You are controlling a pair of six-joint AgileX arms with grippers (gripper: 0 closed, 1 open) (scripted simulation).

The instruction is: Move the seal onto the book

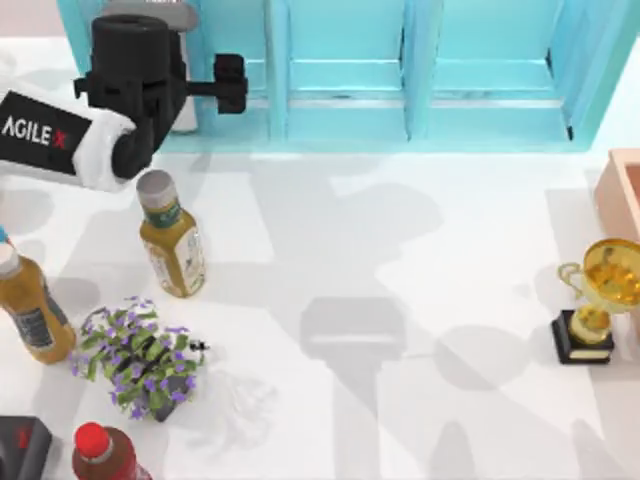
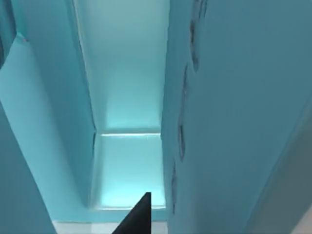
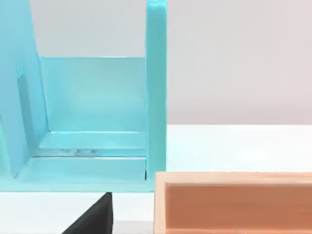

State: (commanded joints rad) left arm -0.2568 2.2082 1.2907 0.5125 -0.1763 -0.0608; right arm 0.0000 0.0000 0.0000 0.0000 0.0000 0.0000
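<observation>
Left arm [image 1: 110, 110] hangs beside the turquoise shelf [image 1: 400, 80].

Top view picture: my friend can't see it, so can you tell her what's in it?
The left arm reaches from the table's left toward a teal shelf along the far edge. Near it on the white table stand two amber bottles, a purple-flowered plant and a red-capped bottle. At right are a gold trophy and a peach box.

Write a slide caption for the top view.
Left arm's gripper reaches toward the teal shelf; bottles, a flowering plant and a gold trophy dot the white table.
</observation>
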